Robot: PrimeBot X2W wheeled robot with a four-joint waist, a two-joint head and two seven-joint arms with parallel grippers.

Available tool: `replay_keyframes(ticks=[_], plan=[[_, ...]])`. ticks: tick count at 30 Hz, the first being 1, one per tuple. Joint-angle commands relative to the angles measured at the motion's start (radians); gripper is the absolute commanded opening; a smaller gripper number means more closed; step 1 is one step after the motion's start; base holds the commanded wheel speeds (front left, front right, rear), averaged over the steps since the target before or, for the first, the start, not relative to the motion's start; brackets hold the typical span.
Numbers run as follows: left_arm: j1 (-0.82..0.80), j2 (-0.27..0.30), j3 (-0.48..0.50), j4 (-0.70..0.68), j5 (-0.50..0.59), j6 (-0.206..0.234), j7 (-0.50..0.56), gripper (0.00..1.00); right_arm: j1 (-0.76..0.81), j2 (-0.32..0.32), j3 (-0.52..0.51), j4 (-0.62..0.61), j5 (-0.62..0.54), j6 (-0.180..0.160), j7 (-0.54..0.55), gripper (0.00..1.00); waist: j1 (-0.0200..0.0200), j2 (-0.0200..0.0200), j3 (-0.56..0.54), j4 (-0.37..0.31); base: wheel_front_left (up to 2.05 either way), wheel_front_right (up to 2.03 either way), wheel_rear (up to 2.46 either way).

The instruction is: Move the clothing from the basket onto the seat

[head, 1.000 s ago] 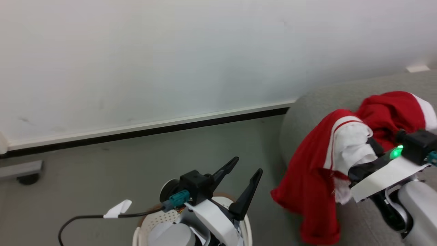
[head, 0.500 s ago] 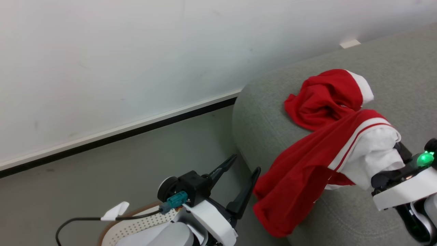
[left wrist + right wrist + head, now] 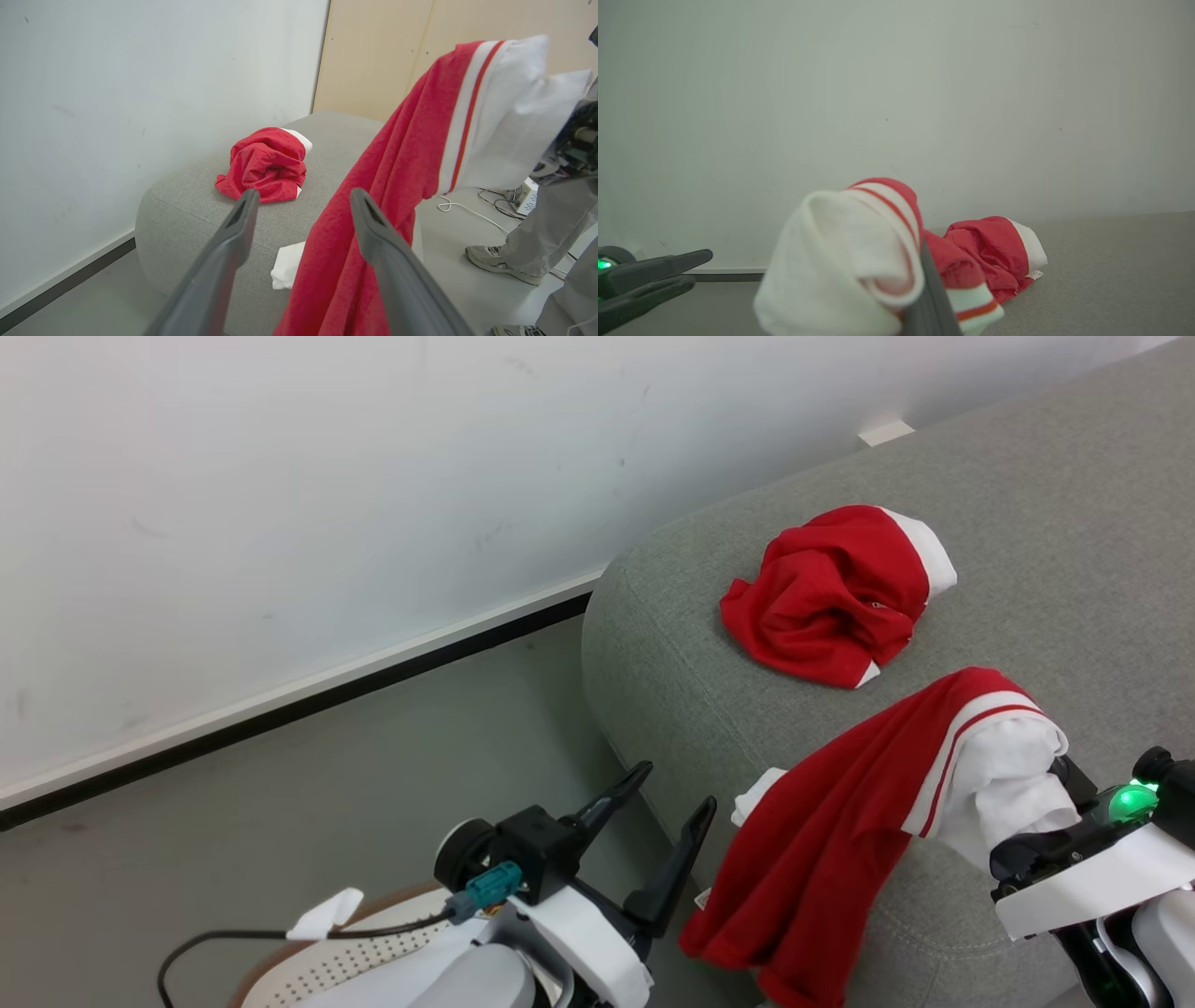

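- Red-and-white held garment (image 3: 840, 840) is pinched by its white panel in the right tool (image 3: 1046, 812), which is clamped on it. The rest hangs across the front edge of the seat (image 3: 1027, 504), w/ the tail dangling toward the floor (image 3: 373, 784). Can't tell if it rests on the cushion.
- A second garment (image 3: 831, 597), also red, lies crumpled on the seat top, apart from the held one.
- Left tool (image 3: 677, 787) is spread wide and empty, above the basket (image 3: 345, 961). Basket interior is mostly hidden by the arm, so can't tell what's left inside.
- Step in hand, as I read it: laying the held piece on the seat.
- To do it well: carry the grip further inboard, approx. toward the second garment, so the tail drags up onto the cushion.
- Releasing here would prob. let the tail's weight pull it off the edge.
- Drop low over the fabric, then open and lift straight up to avoid snagging.
- A person's shoe (image 3: 495, 263) is on the floor at the seat's side away from the wall, so a short swing seems safest.
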State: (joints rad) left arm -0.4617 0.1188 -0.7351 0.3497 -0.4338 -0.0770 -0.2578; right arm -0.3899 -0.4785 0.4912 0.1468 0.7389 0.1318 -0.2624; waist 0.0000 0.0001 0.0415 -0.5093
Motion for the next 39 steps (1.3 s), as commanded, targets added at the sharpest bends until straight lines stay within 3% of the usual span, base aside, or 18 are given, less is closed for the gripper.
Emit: replay_keyframes(ticks=[1,9,18,27,31,39], plan=[[-0.006,0.001,-0.001,0.004,0.009,0.001,-0.005,1.00,-0.001,-0.001,-0.003,0.000,-0.008,-0.002,-0.003,0.00,0.0000,-0.0001,0.002,0.003,0.00,0.00,0.00],[-0.032,0.015,-0.005,0.000,0.016,-0.002,0.005,1.00,-0.114,-0.063,-0.004,0.009,-0.001,-0.002,-0.003,0.00,0.0000,-0.0001,0.059,0.035,0.00,0.00,0.00],[-0.087,0.053,-0.009,-0.033,0.032,-0.005,0.044,1.00,-0.410,-0.242,-0.015,0.073,0.053,-0.002,0.039,0.00,0.0000,-0.0001,0.203,0.087,0.00,0.00,0.00],[-0.142,0.091,-0.016,-0.069,0.051,-0.008,0.082,1.00,-0.691,-0.426,-0.113,0.282,0.104,-0.002,0.066,0.00,0.0000,-0.0001,0.346,0.144,0.00,0.00,0.00],[-0.160,0.106,-0.020,-0.087,0.060,-0.008,0.098,1.00,-0.755,-0.405,-0.102,0.390,0.091,-0.002,0.075,0.00,0.0000,-0.0001,0.406,0.157,0.00,0.00,0.00],[-0.201,0.117,-0.033,-0.122,0.074,-0.009,0.135,1.00,-0.736,-0.272,0.035,0.590,0.064,-0.002,0.076,0.00,0.0000,-0.0001,0.501,0.190,0.00,0.00,0.00]])
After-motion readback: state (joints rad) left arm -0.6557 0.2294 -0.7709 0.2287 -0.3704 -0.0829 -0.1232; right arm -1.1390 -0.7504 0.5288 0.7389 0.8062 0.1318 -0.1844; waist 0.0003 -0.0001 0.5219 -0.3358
